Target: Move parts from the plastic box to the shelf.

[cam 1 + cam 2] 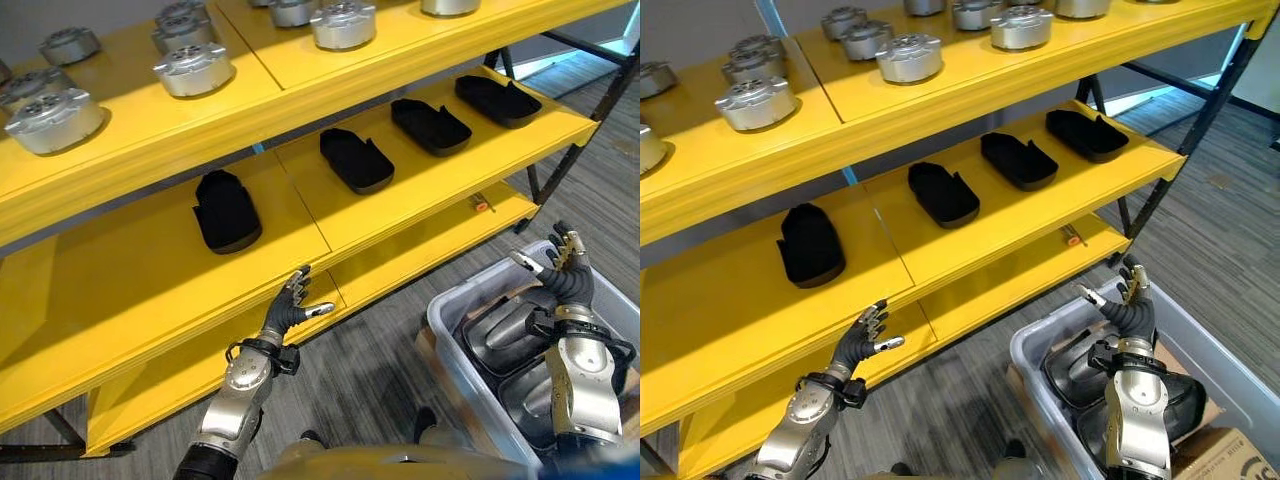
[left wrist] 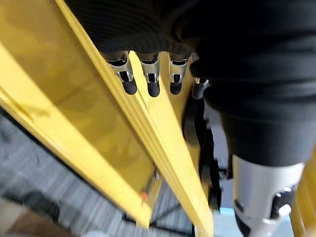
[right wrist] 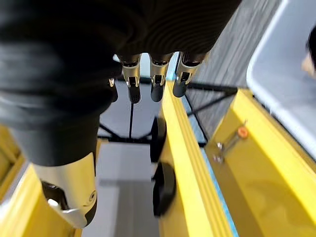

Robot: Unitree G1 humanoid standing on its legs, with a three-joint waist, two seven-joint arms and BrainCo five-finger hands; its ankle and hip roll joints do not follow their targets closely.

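Right hand (image 1: 566,268) hovered open and empty above the parts (image 1: 505,335) in the plastic box (image 1: 452,310); left hand (image 1: 293,308), open, idled by the shelf (image 1: 300,215). Smooth rounded parts could slip a loose grasp.

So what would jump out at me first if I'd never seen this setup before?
Probably the bright yellow shelf, with a row of black moulded parts on its middle level and round silver metal parts on the level above. Next, the two robot hands, both open and empty: the left hand by the shelf edge, the right hand above a grey plastic box of dark parts.
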